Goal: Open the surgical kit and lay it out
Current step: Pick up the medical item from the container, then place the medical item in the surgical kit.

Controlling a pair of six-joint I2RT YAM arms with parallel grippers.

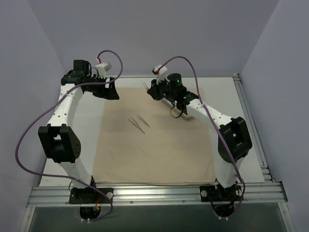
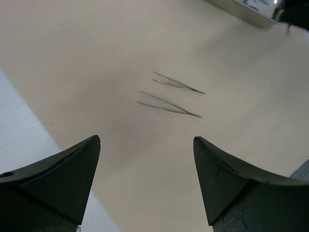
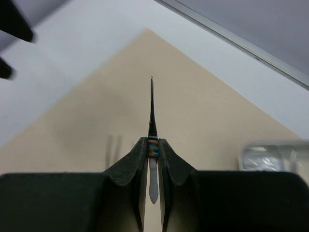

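Two tweezers [image 1: 139, 123] lie side by side on the cloth [image 1: 145, 159], parallel on a diagonal. Just beyond that pair your right gripper [image 3: 153, 141], the nearer one, pinches a third tweezers [image 3: 151, 106], tip pointing away from them; beyond-left of the pair the left gripper [image 2: 146, 142] gapes empty. Bare flat cloth rings the pair, steel tray [image 2: 251, 12] beyond-right

We saw soft, even light and faint shadows on the beige cloth wrap [image 1: 145, 154]; the right wrist view blurred the shiny steel tray [image 3: 270, 155] into glare.
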